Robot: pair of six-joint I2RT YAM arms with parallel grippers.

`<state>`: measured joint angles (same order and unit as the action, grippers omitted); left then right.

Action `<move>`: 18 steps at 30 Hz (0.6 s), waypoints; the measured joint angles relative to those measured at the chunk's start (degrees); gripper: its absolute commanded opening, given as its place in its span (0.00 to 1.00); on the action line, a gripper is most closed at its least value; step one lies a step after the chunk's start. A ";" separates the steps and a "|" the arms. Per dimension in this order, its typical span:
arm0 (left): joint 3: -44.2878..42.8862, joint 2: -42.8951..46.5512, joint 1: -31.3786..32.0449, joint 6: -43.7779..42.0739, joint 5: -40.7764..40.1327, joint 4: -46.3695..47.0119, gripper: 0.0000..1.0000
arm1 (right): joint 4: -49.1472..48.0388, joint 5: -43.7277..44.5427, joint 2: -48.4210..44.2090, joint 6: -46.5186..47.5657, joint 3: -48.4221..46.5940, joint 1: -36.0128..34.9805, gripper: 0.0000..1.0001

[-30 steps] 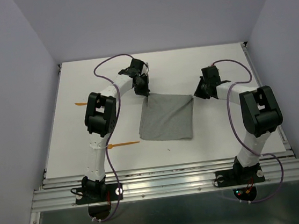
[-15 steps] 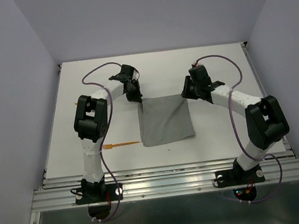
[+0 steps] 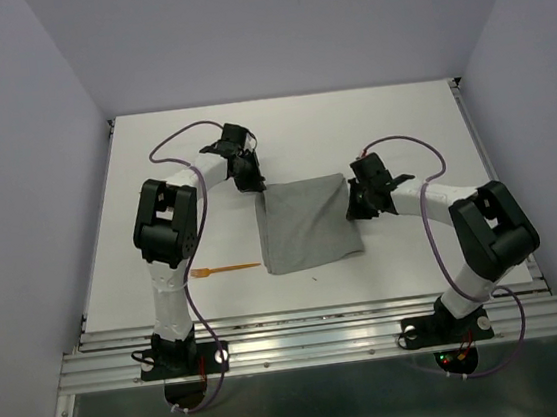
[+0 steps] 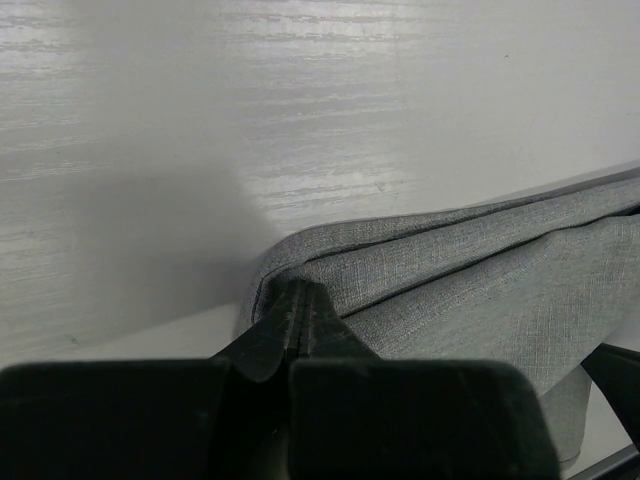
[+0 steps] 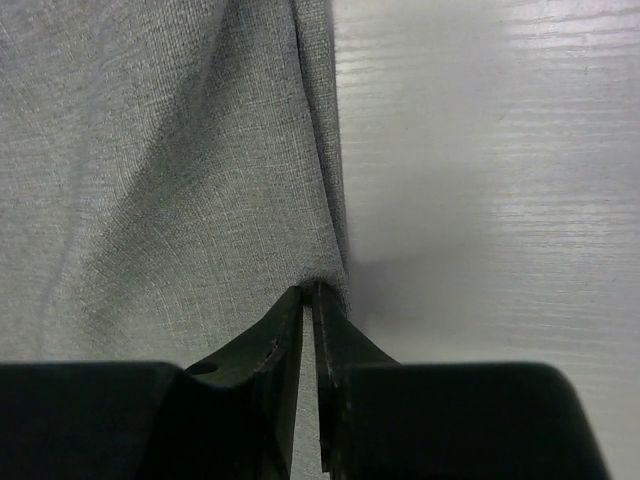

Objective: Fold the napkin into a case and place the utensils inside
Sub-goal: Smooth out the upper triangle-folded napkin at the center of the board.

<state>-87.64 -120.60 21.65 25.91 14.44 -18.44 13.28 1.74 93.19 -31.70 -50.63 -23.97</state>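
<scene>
Your left gripper [image 3: 255, 183] is pinched shut on the napkin's [image 3: 306, 227] far left corner and your right gripper [image 3: 351, 203] nips its right edge, so the grey cloth spreads between them on the table [image 3: 416, 263], an orange fork [image 3: 227, 269] just beside its near left corner.

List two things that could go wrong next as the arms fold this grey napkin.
1. The left gripper and right gripper pinch the napkin only at its very edge, jaws shut; it may slip out.
2. The orange fork lies close beside the napkin's near corner; dragged cloth might sweep it.
</scene>
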 measured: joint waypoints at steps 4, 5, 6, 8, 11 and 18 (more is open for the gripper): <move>0.66 0.33 0.00 0.11 0.13 0.42 0.00 | -0.20 2.60 1.42 -0.83 -0.72 -0.04 0.15; 0.98 0.61 -0.02 0.13 0.13 0.37 0.00 | -0.22 3.30 1.86 -0.94 -1.14 -0.07 0.15; 1.11 0.74 -0.02 0.13 0.13 0.31 0.00 | -0.22 3.85 2.16 -0.94 -1.53 -0.04 0.15; 1.16 1.25 0.00 0.11 0.02 0.15 0.06 | 0.04 5.07 3.37 -0.87 -3.04 0.07 0.14; 0.85 2.23 0.00 -0.11 -1.92 -1.11 0.24 | 0.46 6.69 5.53 -0.31 -5.86 0.24 0.15; 0.09 8.63 0.02 -1.57 -6.16 -2.49 0.43 | 1.84 7.98 5.14 0.70 -7.06 0.39 0.30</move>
<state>-87.55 -111.96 21.67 24.34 8.27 -20.93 15.11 9.72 98.32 -31.00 -57.69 -23.57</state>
